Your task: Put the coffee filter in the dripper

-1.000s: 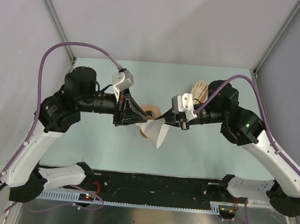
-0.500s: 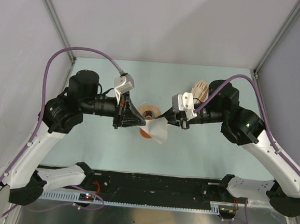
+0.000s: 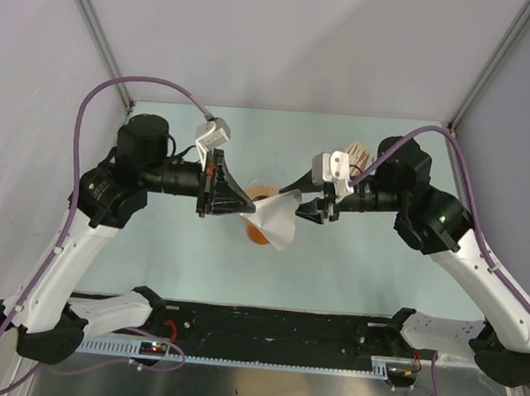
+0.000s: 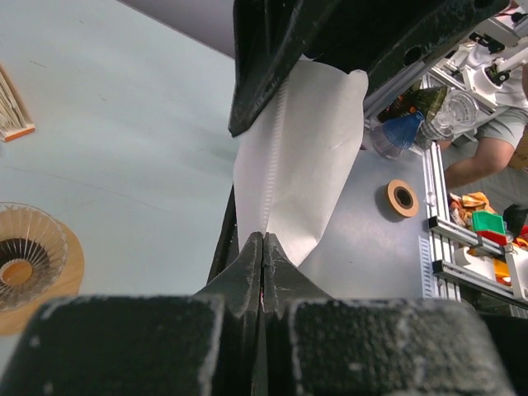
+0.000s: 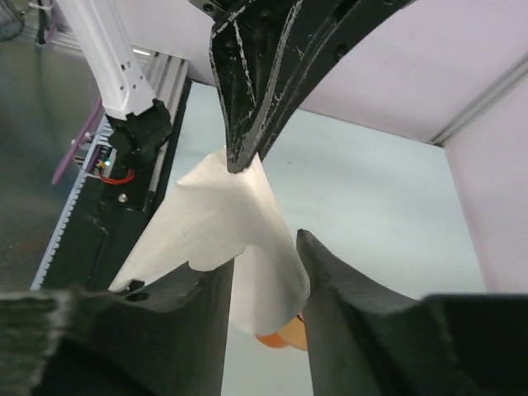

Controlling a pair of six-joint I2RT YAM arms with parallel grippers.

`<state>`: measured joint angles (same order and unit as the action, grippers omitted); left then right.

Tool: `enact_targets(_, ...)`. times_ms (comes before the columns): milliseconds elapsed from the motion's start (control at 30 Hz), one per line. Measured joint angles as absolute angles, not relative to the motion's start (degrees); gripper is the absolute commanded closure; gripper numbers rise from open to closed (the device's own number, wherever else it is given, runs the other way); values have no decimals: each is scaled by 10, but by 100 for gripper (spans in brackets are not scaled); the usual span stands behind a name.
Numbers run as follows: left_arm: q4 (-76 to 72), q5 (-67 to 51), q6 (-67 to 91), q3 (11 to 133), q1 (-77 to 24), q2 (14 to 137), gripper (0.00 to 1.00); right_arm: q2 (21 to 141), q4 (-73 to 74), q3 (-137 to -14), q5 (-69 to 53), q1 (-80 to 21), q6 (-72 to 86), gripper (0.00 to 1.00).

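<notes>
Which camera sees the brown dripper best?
The left wrist view: the dripper shows its ribs and dark centre hole. The top view shows only part of its tan rim and orange base behind the paper filter. The right wrist view doesn't clearly show it.

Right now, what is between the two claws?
The white paper filter, pinched shut in the left claw; the right claw stands open around its other edge. The top view shows it.

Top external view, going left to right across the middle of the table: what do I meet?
First the left gripper, jaws shut on the paper → coffee filter → right gripper, jaws apart → filter stack, farther back.
</notes>
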<state>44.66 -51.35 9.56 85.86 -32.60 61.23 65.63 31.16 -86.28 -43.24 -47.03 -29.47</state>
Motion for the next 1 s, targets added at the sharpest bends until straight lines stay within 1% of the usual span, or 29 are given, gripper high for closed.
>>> enact_targets(67,445,-519,106,859,-318,612,100,653,312,-863,-423,-464,-282,49)
enact_targets(133,438,-528,120,859,-305,613,100,647,314,-863,-414,-455,-266,46)
enact_targets(267,403,-547,166,858,-267,618,100,621,316,-858,-394,-426,-233,45)
enact_targets(367,350,-562,219,849,-236,620,100,595,316,-854,-383,-398,-207,44)
enact_targets(433,311,-569,259,839,-220,622,100,579,316,-849,-380,-384,-193,43)
enact_targets(600,211,-579,361,819,-206,630,100,559,297,-834,-381,-395,-165,31)
enact_targets(667,166,-583,407,804,-205,630,100,561,277,-829,-381,-409,-163,28)
enact_targets(833,49,-587,516,776,-198,637,100,584,204,-805,-359,-462,-178,27)
enact_targets(1000,-18,-587,571,776,-197,645,100,606,132,-780,-326,-491,-199,30)
